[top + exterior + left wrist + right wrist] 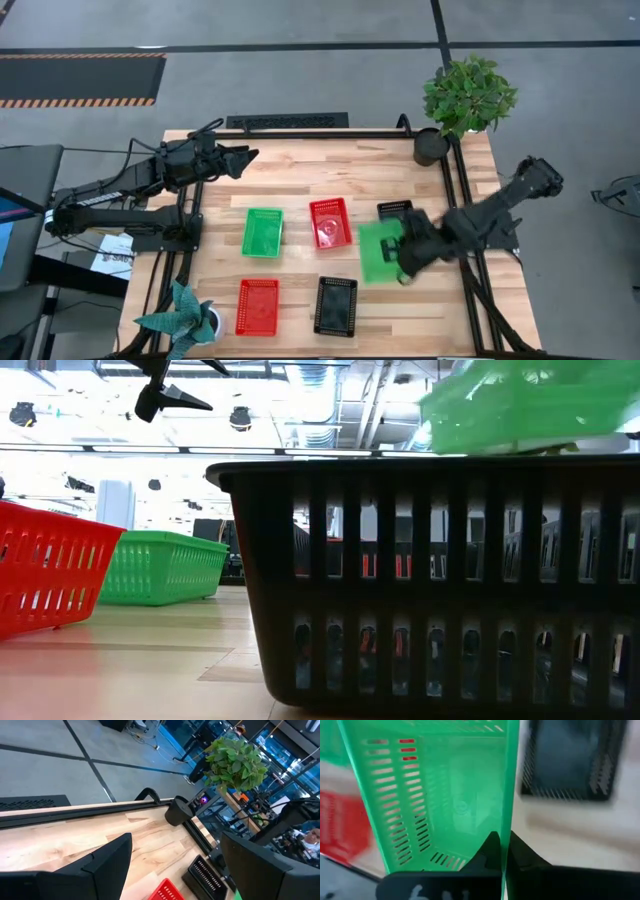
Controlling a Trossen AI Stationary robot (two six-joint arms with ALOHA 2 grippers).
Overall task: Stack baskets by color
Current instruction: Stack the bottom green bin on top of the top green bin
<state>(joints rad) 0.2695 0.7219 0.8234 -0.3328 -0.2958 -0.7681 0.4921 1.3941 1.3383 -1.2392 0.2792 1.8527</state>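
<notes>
1. We're seeing the right gripper [501,851] clamping its fingers together on one thin wall of a green basket [378,250], pinching the rim so the rest hangs free. The low view shows that basket up in the air, not sitting on the table [300,165]; it's hovering just right of the table's middle.
2. We can't tell yet where it's heading; the other green basket [263,231] is resting mid-table toward the left edge.
3. The left gripper [243,156] is waiting over the far left corner with its fingers spread apart and nothing between them, keeping out of the way.
4. Two red baskets are showing: one [330,222] in the middle, one [258,306] near the front edge. A black basket [336,305] is sitting at the front edge too.
5. Another black basket [394,210] is peeking out from behind the right arm, mostly covered, so we can't tell if it's single or stacked. We're making out six baskets.
</notes>
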